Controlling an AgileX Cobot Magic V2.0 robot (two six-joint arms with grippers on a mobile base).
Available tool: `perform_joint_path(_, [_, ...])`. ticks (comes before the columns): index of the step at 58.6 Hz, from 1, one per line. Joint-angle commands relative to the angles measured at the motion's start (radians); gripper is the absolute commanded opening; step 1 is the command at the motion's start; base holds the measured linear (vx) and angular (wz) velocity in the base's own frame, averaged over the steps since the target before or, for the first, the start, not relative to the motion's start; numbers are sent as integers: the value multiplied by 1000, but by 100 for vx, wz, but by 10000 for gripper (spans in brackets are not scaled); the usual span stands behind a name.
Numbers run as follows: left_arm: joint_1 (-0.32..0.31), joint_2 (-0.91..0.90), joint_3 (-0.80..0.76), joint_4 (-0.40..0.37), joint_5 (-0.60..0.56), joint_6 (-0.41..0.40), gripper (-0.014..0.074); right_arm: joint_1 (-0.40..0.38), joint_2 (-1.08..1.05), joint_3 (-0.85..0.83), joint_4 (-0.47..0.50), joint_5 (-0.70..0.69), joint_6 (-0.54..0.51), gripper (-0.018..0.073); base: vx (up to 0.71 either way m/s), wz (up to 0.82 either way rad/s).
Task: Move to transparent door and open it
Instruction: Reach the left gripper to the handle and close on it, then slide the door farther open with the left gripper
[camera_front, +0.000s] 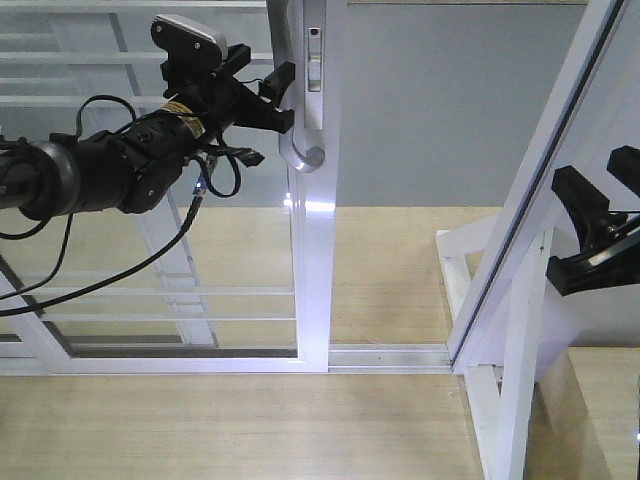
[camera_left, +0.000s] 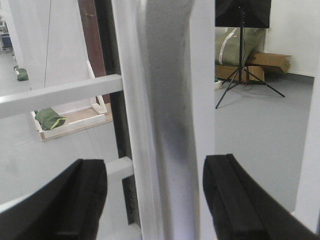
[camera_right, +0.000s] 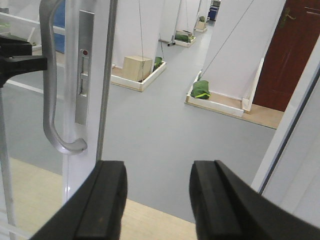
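Observation:
The transparent door (camera_front: 312, 250) has a white stile and thin white bars across its glass. Its curved grey pull handle (camera_front: 300, 158) hangs on that stile, beside a lock plate (camera_right: 85, 70). My left gripper (camera_front: 280, 100) is open and straddles the handle from the left. In the left wrist view the handle (camera_left: 170, 100) runs upright between the two black fingers (camera_left: 75, 200), with a gap on each side. My right gripper (camera_front: 575, 235) is open and empty at the right, near the slanted white frame (camera_front: 540, 200). The right wrist view shows the handle (camera_right: 50, 110) left of that gripper (camera_right: 157, 200).
A gap with grey floor (camera_front: 430, 110) lies between the door stile and the right frame. The floor track (camera_front: 390, 355) runs along the wooden floor. Beyond the door stand white pillars, green bags (camera_right: 201, 90), a cardboard box (camera_right: 136, 67), a tripod (camera_left: 242, 75) and a brown door (camera_right: 287, 55).

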Motion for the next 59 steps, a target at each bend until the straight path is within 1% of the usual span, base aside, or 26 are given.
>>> perform_joint_path(1, [-12, -26, -81, -7, -58, -16, 538, -5, -3, -29, 3, -76, -7, 374, 0, 0])
perform_joint_path(9, [-22, -2, -139, -7, -17, -7, 538, -5, 9, -29, 3, -77, -7, 374, 0, 0])
perform_joint_path(15, [-22, 8, -153, -9, 9, -7, 538, -5, 20, -29, 3, -78, -7, 374, 0, 0])
perform_joint_path(20, [-22, 11, -153, -29, 36, -7, 533, -5, 33, -29, 3, -78, -7, 374, 0, 0])
perform_joint_path(23, [-22, 14, -153, -60, 57, 5, 530, -5, 38, -29, 3, -79, -7, 374, 0, 0])
perform_joint_path(32, [-13, 23, -153, -205, 45, 121, 516, -5, 43, -29, 3, -81, -7, 374, 0, 0])
perform_joint_path(35, [-12, 27, -153, -229, 15, 133, 515, -5, 43, -29, 3, -81, -7, 374, 0, 0])
perform_joint_path(38, [-10, 30, -153, -233, -5, 132, 515, -5, 43, -29, 3, -81, -7, 374, 0, 0])
perform_joint_path(44, [-10, 31, -153, -246, -6, 133, 515, -5, 43, -29, 3, -81, -7, 374, 0, 0])
perform_joint_path(54, [-7, 31, -153, -367, -6, 203, 509, -5, 43, -29, 3, -81, -7, 374, 0, 0])
perform_joint_path(59, [-2, 31, -153, -400, -5, 228, 498, -5, 43, -29, 3, -81, -7, 374, 0, 0])
